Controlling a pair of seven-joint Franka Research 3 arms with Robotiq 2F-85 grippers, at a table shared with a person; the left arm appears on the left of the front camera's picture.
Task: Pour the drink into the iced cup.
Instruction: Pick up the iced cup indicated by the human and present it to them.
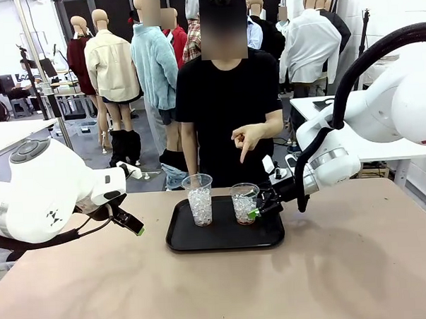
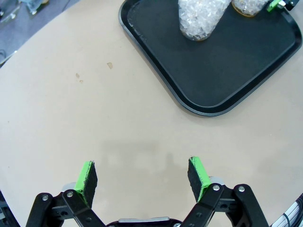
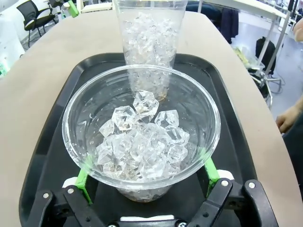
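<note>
Black tray [image 1: 223,238], clear iced cup [image 1: 198,201]

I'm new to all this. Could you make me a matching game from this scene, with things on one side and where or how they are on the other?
1 left gripper
2 right gripper
3 person's hand
4 tray

A black
B pointing downward
C open, astride the shorter iced cup
D open, above bare table

Pairs: 1-D, 2-C, 3-B, 4-A
</note>
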